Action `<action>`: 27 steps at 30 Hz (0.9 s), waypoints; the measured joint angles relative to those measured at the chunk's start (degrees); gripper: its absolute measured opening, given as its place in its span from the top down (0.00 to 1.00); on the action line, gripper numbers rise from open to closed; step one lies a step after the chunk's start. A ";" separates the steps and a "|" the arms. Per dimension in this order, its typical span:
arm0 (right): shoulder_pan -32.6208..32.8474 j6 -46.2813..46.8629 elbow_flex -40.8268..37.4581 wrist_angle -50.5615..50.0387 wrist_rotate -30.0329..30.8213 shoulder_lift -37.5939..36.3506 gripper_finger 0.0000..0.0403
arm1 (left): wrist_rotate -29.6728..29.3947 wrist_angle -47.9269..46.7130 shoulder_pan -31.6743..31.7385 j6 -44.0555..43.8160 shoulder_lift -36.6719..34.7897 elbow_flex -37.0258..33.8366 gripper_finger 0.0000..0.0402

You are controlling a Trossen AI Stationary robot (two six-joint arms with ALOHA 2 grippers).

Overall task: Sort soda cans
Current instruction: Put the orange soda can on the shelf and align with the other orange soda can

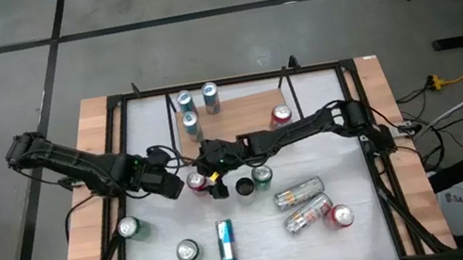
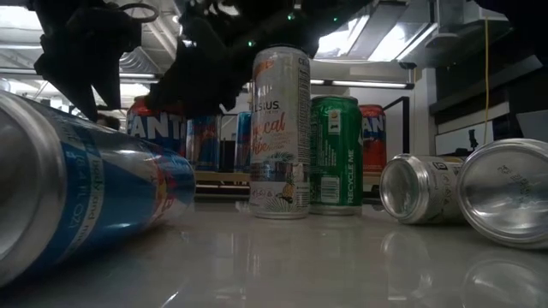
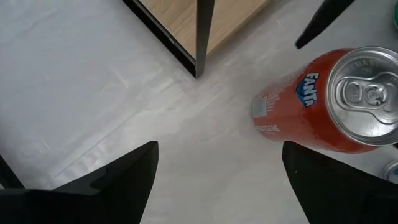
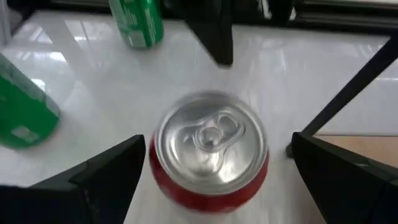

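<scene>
A: While three blue cans [image 1: 188, 111] stand grouped at the far edge, how much is sorted?

B: Little, I judge; most are scattered. Both the left gripper [image 1: 179, 187] and right gripper [image 1: 207, 174], fingers wide, flank a red can [image 1: 197, 182] mid-table, holding nothing.

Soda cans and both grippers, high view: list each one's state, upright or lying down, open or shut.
Left gripper: open, beside the red Fanta can, not holding it.
Right gripper: open, above the same can.
Red Fanta can: upright between the grippers.
Three blue cans: upright, far side.
Two silver cans: lying down.
Blue can: lying down, near edge.
Green can: upright, left side.
Black can: upright.
</scene>
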 joint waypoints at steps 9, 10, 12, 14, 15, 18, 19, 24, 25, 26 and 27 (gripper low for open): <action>0.04 -0.02 -0.04 0.14 -0.07 1.01 0.01 | 0.00 -0.02 -0.02 0.00 0.00 0.00 0.17; 0.04 -0.03 -0.04 0.15 -0.06 1.01 0.01 | 0.00 -0.02 -0.02 0.00 0.00 0.00 0.17; 0.02 -0.04 -0.04 0.99 0.04 1.01 0.01 | 0.00 -0.02 0.00 0.00 0.00 0.00 0.17; 0.02 -0.04 -0.03 1.92 0.38 0.97 0.01 | 0.01 -0.03 -0.02 -0.01 0.00 0.00 0.17; 0.02 -0.06 -0.02 1.86 0.44 0.96 0.01 | 0.02 -0.02 -0.01 -0.02 0.00 0.00 0.17; 0.02 -0.07 -0.04 1.44 0.44 0.96 0.01 | 0.02 -0.03 -0.02 0.00 0.00 0.00 0.17; 0.02 -0.04 -0.04 1.59 0.44 0.96 0.01 | 0.01 -0.02 -0.02 0.00 0.00 0.00 0.17; 0.07 -0.07 -0.03 2.00 0.44 1.32 0.01 | 0.00 -0.02 -0.02 -0.02 0.00 0.00 0.17; 0.07 -0.07 -0.03 2.24 0.44 1.43 0.01 | 0.00 -0.02 -0.02 -0.02 0.00 0.00 0.17; 0.07 -0.07 -0.03 1.95 0.44 1.49 0.01 | 0.02 -0.02 -0.02 -0.02 0.00 0.00 0.17; 0.09 -0.07 -0.04 1.85 0.44 1.51 0.01 | 0.02 -0.04 -0.02 -0.02 0.00 0.00 0.17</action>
